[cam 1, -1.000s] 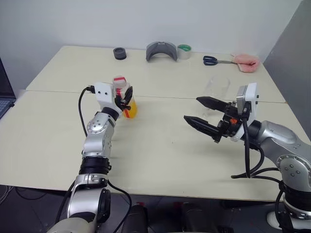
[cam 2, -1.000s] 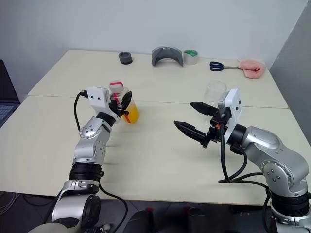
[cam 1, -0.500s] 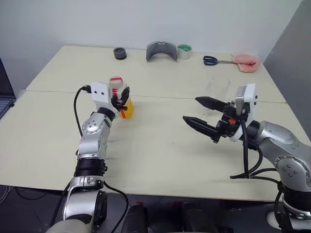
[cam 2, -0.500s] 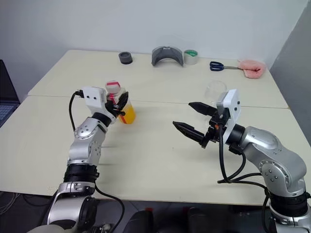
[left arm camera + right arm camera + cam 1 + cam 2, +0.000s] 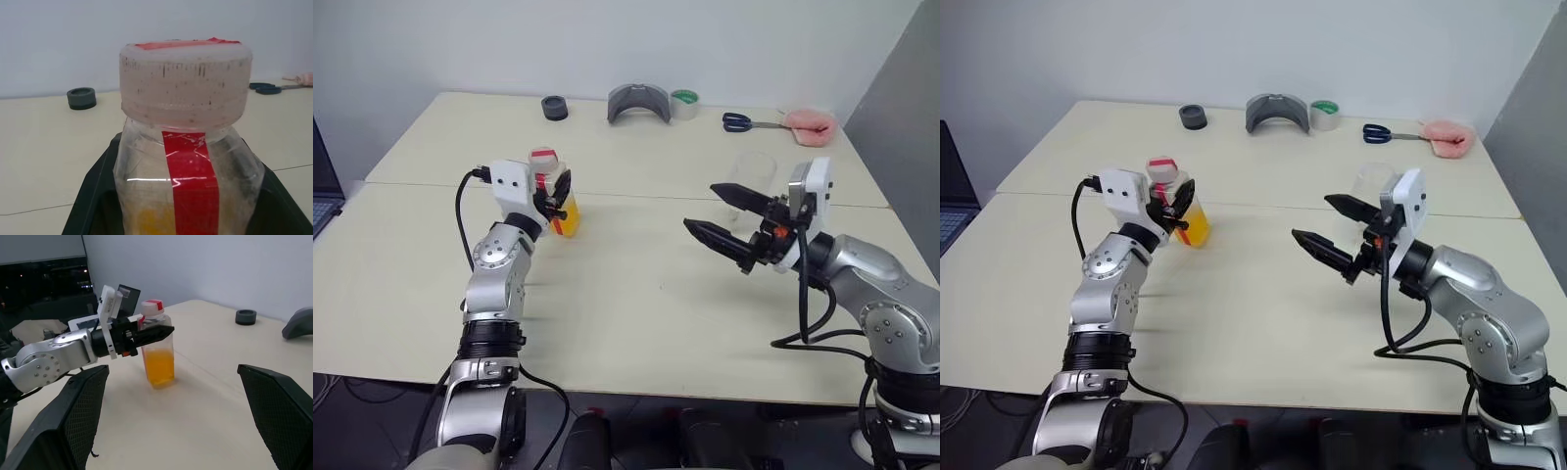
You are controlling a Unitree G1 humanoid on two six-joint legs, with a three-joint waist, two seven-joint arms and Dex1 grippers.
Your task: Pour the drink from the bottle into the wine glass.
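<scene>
Two arms reach over a pale counter (image 5: 636,313); the left gripper (image 5: 558,196) has its jaws clenched on the bottle (image 5: 555,193), gripping it around the upper body just below the cap; the bottle stands upright, its long axis vertical, with its base apparently just above the counter; the cap (image 5: 186,81) looks to be on the neck, so it seems pouring cannot begin yet; the drink (image 5: 160,366) fills roughly the lower half, orange-yellow.

The right gripper (image 5: 729,220) hangs above the counter with its jaws released and spread wide, holding nothing, pointing across toward the bottle; open counter lies between the two grippers, so they are well apart.

The wine glass (image 5: 752,176) stands upright on the counter just behind the right gripper, faint and clear, partly hidden by the upper finger; it sits well to the right of the bottle, so the right arm is the nearer one to it, and the bottle would have to travel rightward to reach it.

Along the far edge, well clear of that path, lie a dark round object (image 5: 554,108), a grey curved object (image 5: 638,102), a roll of tape (image 5: 684,103), scissors (image 5: 749,122) and a pink cloth (image 5: 811,124); the middle of the counter offers free room.
</scene>
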